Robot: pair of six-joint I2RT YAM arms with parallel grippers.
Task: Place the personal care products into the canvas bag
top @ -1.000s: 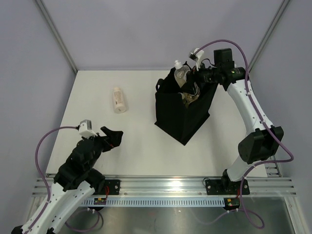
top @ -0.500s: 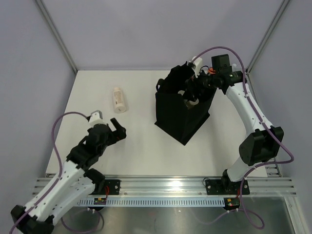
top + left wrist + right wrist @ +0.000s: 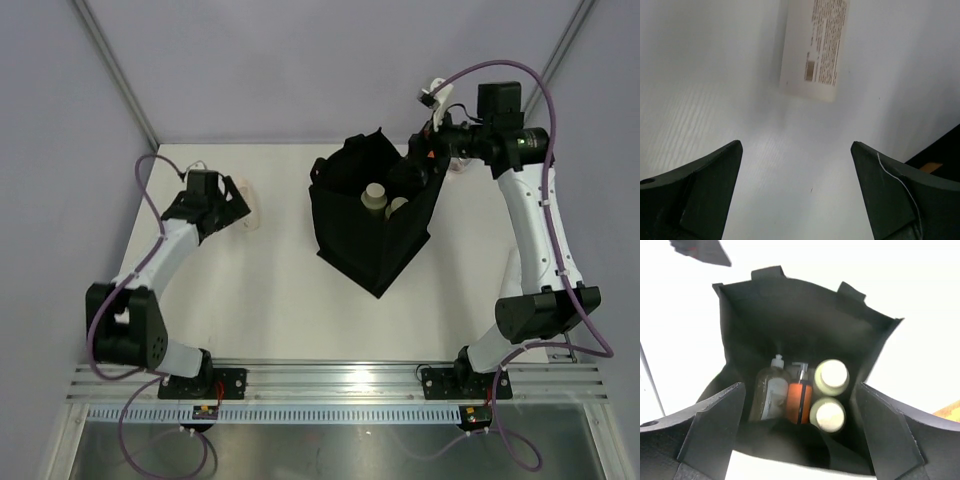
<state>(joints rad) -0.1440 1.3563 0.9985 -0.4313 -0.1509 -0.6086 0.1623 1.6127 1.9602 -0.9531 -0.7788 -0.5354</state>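
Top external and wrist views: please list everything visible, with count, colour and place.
canvas bag: one, black, open, centre right of the table.
round-capped bottles: two, pale cream, standing in the bag.
pump bottle: one, orange, in the bag beside them.
clear bottle: one, white cap, in the bag next to the pump bottle.
tube: one, cream-white, lying on the table left of the bag.
table: one, white.
left tool: open, above the table by the tube.
right tool: open, above the bag.

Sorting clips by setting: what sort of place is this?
Probably a robotics lab test cell: two white robot arms bolted to a slotted aluminium rail, a white tabletop walled by plain grey panels.
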